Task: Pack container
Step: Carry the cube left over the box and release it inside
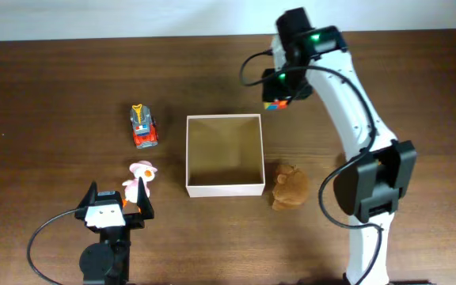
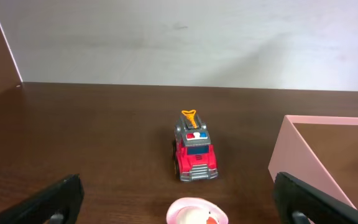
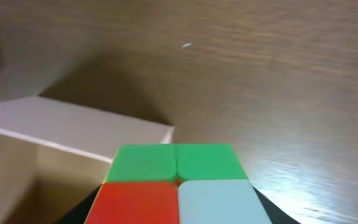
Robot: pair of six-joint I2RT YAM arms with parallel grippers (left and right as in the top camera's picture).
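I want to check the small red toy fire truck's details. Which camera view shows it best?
The left wrist view: the red toy fire truck sits centred, close, facing the camera, unobstructed. The overhead view shows it small, from above, beside the white-walled cardboard container. The right wrist view does not show it.

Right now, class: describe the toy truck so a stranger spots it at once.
Find the square white-walled container mid-table. Two toys stand to its left. The truck is the one farther back, red with an orange ladder, not the pink-hatted figure.
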